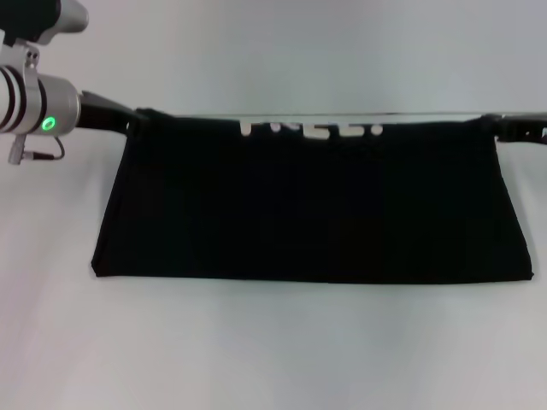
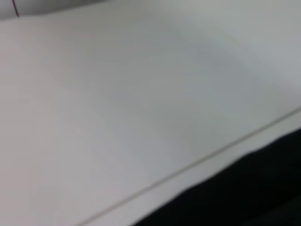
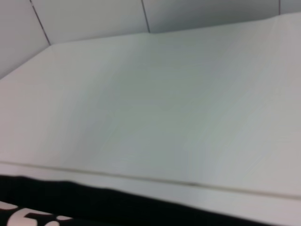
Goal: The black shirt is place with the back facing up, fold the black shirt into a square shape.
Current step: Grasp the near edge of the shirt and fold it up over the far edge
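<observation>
- The black shirt (image 1: 312, 205) is a wide, dark band across the middle of the white table (image 1: 273, 350) in the head view, stretched taut between its two far corners.
- Its near edge lies flat on the table, running from about 8 o'clock to about 4 o'clock of the view; the far edge is held straight along a line from 10 o'clock to 2 o'clock.
- The cloth is plain, matte black with almost no wrinkles, and the near edge is wider than the far one.
- White block lettering (image 1: 312, 128) peeks out along the far edge at 12 o'clock of the shirt; only the lower parts of the letters show.
- The left gripper (image 1: 137, 118) meets the shirt's far corner at 10 o'clock, closed on the fabric.
- The right gripper (image 1: 494, 125) meets the opposite far corner at 2 o'clock, likewise clamped on the cloth.
- The left wrist view shows bare tabletop with a strip of black fabric (image 2: 244, 193) in one corner.
- The right wrist view shows the tabletop, a band of the shirt (image 3: 94, 202) and part of the white lettering (image 3: 28, 216).
</observation>
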You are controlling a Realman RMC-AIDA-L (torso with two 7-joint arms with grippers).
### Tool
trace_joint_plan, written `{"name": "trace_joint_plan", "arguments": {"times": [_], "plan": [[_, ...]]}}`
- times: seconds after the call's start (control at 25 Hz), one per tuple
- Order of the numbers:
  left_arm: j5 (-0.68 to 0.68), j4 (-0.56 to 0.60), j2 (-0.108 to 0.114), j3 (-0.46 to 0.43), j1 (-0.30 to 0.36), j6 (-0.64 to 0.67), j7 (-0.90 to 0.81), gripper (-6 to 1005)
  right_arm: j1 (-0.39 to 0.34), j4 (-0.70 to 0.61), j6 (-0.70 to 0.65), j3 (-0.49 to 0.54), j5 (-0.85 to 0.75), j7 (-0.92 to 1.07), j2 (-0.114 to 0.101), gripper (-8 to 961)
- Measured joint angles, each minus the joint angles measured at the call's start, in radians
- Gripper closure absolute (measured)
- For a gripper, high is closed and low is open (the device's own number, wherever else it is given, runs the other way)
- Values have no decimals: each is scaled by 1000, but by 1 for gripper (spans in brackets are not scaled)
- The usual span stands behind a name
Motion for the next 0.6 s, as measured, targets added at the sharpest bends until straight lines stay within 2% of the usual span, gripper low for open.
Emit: {"name": "trace_joint_plan", "arguments": {"times": [0.36,0.48,0.6], "plan": [[-1,1,0,4,-28,-64,-13,954,32,-16,38,-1,0,19,-11,953],[-1,-30,-17,5,-30,-150,-9,952,39,-9,79,-1,0,22,-2,953],[-1,-58,-26,5,-31,-205,-3,950,46,-1,125,-1,0,21,16,953]]}}
